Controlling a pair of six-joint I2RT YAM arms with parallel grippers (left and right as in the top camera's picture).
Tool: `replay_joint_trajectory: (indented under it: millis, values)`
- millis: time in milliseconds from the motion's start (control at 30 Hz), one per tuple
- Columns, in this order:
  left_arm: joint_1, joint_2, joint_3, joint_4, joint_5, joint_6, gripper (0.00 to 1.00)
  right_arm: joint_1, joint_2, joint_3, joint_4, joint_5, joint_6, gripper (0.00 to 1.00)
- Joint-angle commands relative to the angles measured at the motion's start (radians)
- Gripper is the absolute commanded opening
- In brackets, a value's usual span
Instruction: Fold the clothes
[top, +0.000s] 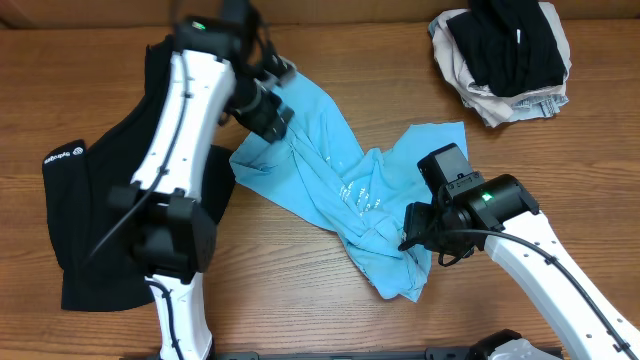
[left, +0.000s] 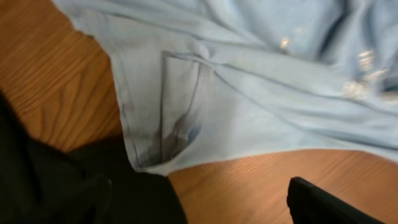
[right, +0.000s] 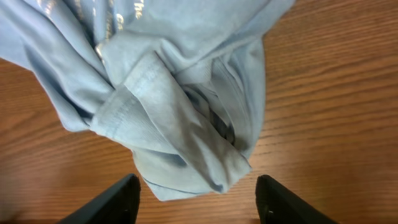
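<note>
A light blue shirt lies crumpled and twisted across the middle of the table. My left gripper hovers over its upper left part. In the left wrist view its fingers are spread wide and empty, just short of a shirt corner with a folded hem. My right gripper is at the shirt's lower right end. In the right wrist view it is open, with the bunched shirt end just ahead of the fingertips and nothing held.
A black garment lies spread at the left under the left arm, and its edge shows in the left wrist view. A pile of black and beige clothes sits at the back right. Bare wood lies right of the shirt.
</note>
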Motion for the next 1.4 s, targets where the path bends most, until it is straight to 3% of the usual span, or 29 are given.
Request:
replay_joint_trajectory:
  millis: [0, 200, 367, 600, 800, 1033, 1167, 1267, 1367]
  values:
    - [-0.005, 0.004, -0.164, 0.084, -0.151, 0.042, 0.9, -0.013, -0.015, -0.002, 0.015, -0.004, -0.018, 0.69]
    - [0.004, 0.004, -0.346, 0.256, -0.154, 0.05, 0.87, -0.059, -0.015, -0.002, 0.031, -0.003, -0.046, 0.71]
    - [-0.01, 0.004, -0.406, 0.279, -0.041, 0.17, 0.81, -0.099, -0.015, -0.002, 0.044, -0.003, -0.061, 0.71]
    - [-0.018, 0.004, -0.516, 0.37, -0.077, 0.177, 0.77, -0.123, -0.015, -0.002, 0.054, -0.003, -0.078, 0.72]
    - [-0.018, 0.004, -0.537, 0.425, -0.077, 0.154, 0.66, -0.123, -0.015, -0.002, 0.084, -0.003, -0.078, 0.72]
    - [-0.018, 0.004, -0.556, 0.494, -0.077, 0.143, 0.45, -0.123, -0.015, -0.002, 0.093, 0.002, -0.078, 0.72]
    - [-0.019, 0.004, -0.596, 0.512, -0.078, 0.131, 0.44, -0.123, -0.015, -0.002, 0.097, 0.001, -0.096, 0.72]
    - [-0.019, 0.004, -0.609, 0.516, -0.101, 0.122, 0.34, -0.123, -0.015, -0.002, 0.103, 0.002, -0.097, 0.72]
    - [-0.017, 0.003, -0.601, 0.535, -0.153, 0.06, 0.04, -0.123, -0.015, -0.002, 0.112, 0.001, -0.097, 0.72]
